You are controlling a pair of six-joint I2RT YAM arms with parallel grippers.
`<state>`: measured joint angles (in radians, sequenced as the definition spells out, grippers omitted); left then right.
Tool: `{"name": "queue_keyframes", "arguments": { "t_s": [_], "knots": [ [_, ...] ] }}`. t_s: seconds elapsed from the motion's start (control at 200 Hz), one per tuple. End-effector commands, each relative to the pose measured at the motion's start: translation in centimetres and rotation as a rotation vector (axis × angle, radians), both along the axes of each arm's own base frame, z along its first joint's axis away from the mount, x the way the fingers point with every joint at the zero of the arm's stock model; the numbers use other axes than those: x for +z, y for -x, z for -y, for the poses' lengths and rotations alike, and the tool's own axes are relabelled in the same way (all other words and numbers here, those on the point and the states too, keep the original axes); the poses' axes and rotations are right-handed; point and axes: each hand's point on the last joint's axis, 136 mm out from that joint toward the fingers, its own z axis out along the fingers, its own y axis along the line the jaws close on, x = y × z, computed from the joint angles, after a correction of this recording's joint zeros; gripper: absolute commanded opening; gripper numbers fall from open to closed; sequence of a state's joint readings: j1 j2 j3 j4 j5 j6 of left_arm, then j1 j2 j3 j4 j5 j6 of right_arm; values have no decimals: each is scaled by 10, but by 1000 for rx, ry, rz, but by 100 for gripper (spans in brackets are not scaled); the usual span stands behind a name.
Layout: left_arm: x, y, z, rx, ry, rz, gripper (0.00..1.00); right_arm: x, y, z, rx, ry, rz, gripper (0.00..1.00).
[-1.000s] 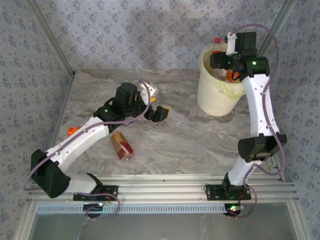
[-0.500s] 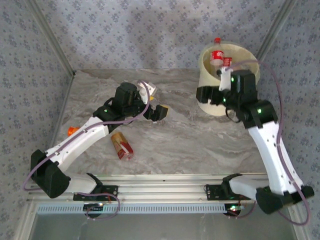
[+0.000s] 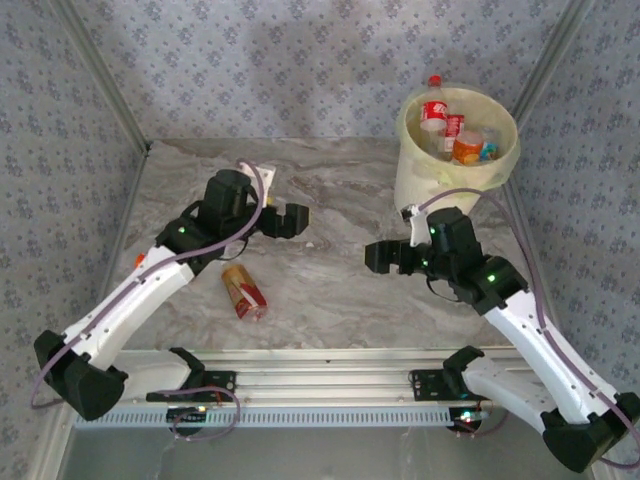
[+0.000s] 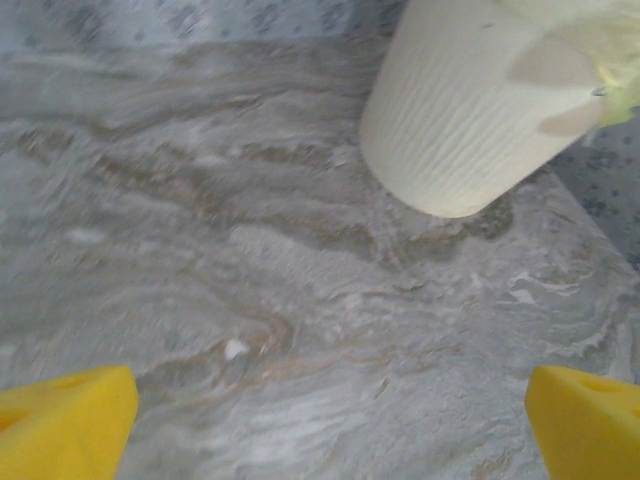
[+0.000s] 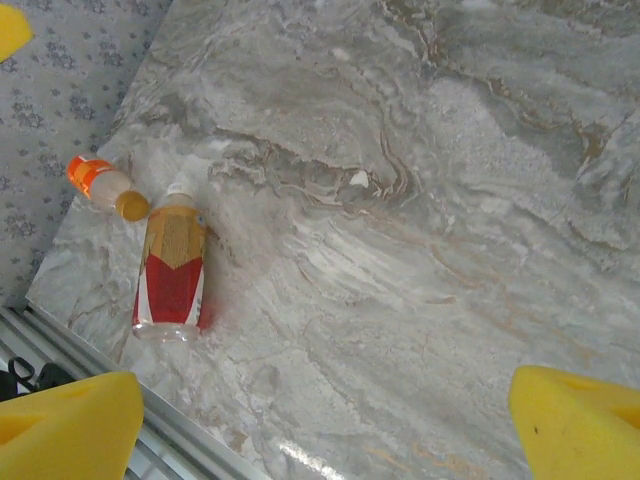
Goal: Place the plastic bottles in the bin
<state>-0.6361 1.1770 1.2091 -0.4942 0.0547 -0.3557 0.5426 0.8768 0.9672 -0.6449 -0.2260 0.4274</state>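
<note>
Left gripper [image 3: 292, 220]: wide apart, empty;
Right gripper [image 3: 382, 257]: wide apart, empty;
Risk: red-labelled bottle [image 5: 172, 270] lies flat; may roll from closing jaws

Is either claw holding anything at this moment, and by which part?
Nothing is held. The left claw and the right claw both stand open, with only the table between the jaws.

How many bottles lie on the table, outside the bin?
2: a red-labelled bottle near the front-left edge, an orange-capped bottle beside it. The left arm may hide others.
</note>
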Motion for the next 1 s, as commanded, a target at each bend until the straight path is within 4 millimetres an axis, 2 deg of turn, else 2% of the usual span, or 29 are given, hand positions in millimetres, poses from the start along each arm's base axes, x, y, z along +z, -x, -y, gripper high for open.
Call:
{"name": "queue_keyframes", "arguments": {
  "t_s": [0.0, 0.08, 0.26, 0.385, 0.485, 0.64, 0.854, 0.999],
  "knots": [
    [-20, 20, -43, 167, -41, -144, 100, -8, 4, -8, 18, -16, -17, 97],
    [-41, 33, -67, 249, -65, -250, 100, -14, 11, -10, 34, -16, -22, 97],
    [-88, 61, -108, 415, -167, -449, 100, -24, 20, -24, 90, -64, -63, 97],
    [-117, 73, -127, 510, -182, -512, 100, -35, 19, -30, 109, -37, -98, 97],
    [-141, 78, -132, 534, -180, -578, 100, -36, 17, -37, 102, -37, -94, 97],
    [-177, 84, -127, 524, -139, -690, 99, -35, 14, -49, 112, -40, -88, 97],
    [-197, 85, -128, 525, -89, -712, 100, -42, 11, -60, 135, 23, -119, 97],
    [-209, 80, -120, 497, -34, -727, 100, -43, 10, -66, 132, 16, -123, 97]
  ]
}}
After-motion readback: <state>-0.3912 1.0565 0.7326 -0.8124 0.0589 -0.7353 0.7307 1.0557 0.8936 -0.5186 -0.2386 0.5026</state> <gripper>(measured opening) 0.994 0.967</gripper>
